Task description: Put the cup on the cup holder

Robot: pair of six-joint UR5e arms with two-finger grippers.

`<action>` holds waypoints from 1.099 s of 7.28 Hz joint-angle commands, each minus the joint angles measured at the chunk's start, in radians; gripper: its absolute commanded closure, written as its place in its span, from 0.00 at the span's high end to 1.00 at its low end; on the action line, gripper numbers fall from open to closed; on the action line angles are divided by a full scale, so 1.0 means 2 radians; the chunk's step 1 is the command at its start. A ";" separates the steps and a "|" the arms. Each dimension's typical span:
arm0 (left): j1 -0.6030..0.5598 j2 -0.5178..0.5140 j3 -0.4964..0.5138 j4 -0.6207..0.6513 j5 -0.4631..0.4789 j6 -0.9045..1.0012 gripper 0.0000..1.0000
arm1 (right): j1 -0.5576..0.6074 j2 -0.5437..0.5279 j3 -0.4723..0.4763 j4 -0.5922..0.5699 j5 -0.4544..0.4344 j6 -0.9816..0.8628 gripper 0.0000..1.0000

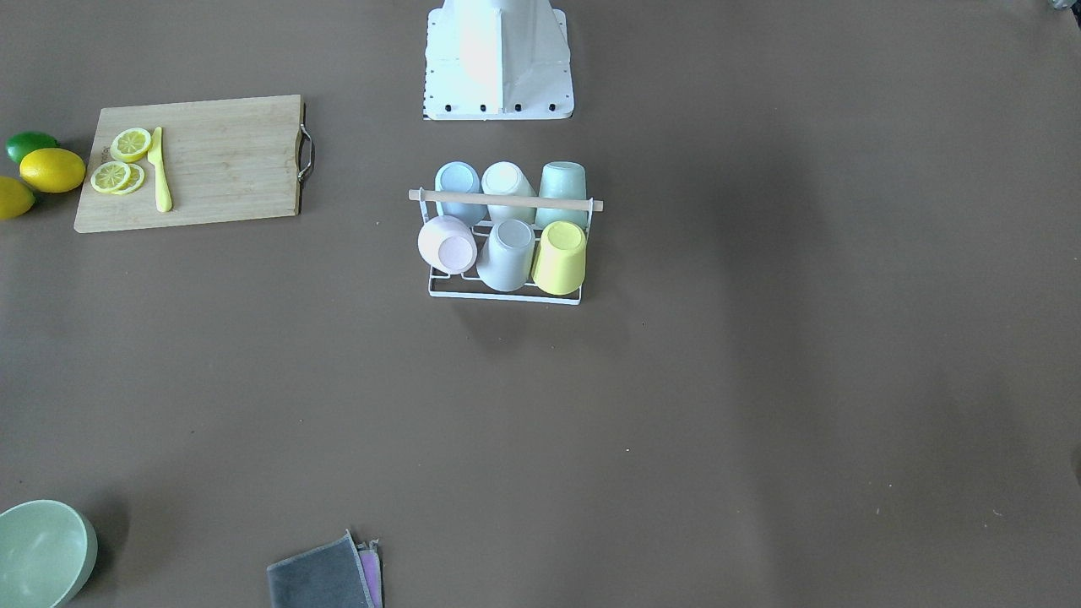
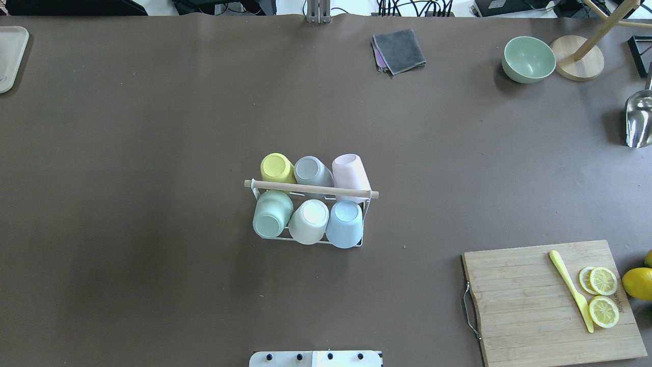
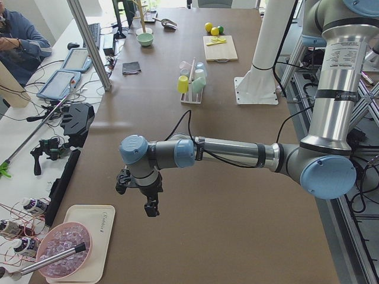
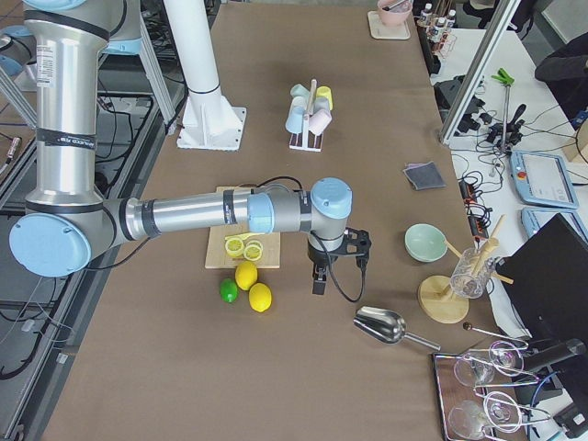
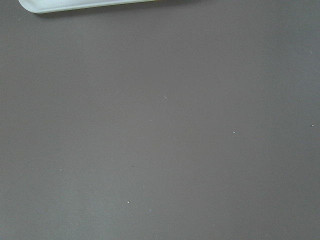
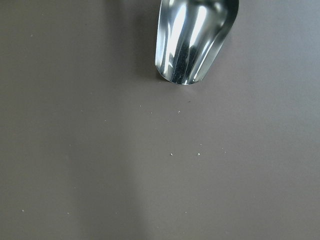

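Observation:
The cup holder (image 2: 310, 188), a white wire rack with a wooden rod across its top, stands mid-table; it also shows in the front view (image 1: 507, 200). Several cups sit upside down on its prongs: yellow (image 2: 276, 168), grey (image 2: 310, 171), pink (image 2: 350, 173), green (image 2: 271, 216), white (image 2: 309, 220) and blue (image 2: 345, 223). My left gripper (image 3: 151, 208) hangs over the table's left end, far from the rack. My right gripper (image 4: 319, 280) hangs over the right end near the lemons. Both show only in side views, and both are open.
A cutting board (image 2: 530, 311) with lemon slices and a yellow knife lies at the near right. A metal scoop (image 6: 192, 40), green bowl (image 2: 528, 59) and wooden stand (image 2: 578, 63) are far right. A grey cloth (image 2: 399, 50) lies far centre, a tray (image 2: 10, 56) far left.

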 commanded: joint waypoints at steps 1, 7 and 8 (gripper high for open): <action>0.000 0.000 0.000 0.000 0.000 0.000 0.99 | 0.023 -0.018 -0.002 0.001 0.016 -0.036 1.00; 0.000 0.000 0.001 0.000 0.000 0.000 0.99 | 0.027 -0.017 -0.011 0.001 0.009 -0.053 1.00; 0.000 0.000 0.001 0.000 0.000 0.000 0.99 | 0.027 -0.016 -0.010 0.001 0.009 -0.053 1.00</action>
